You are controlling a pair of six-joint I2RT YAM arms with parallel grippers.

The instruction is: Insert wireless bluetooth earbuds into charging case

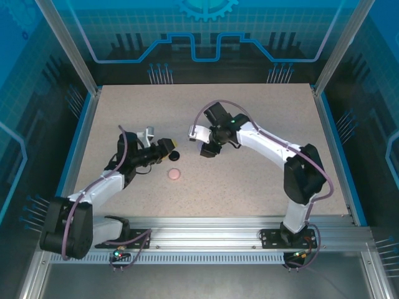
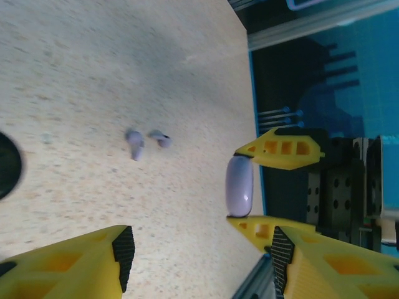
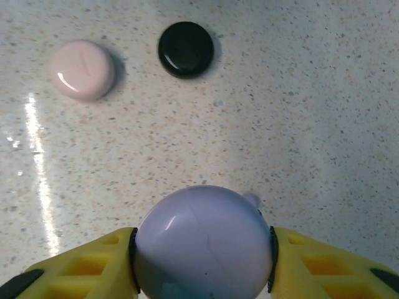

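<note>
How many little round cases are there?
3. The lilac case is pinched in the right gripper; the pink case and the black case lie apart on the table. More could be hidden.

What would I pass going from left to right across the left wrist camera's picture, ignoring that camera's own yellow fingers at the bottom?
black round case, cut off by the edge → lilac earbud → second lilac earbud → lilac case, clamped in the right tool
</note>
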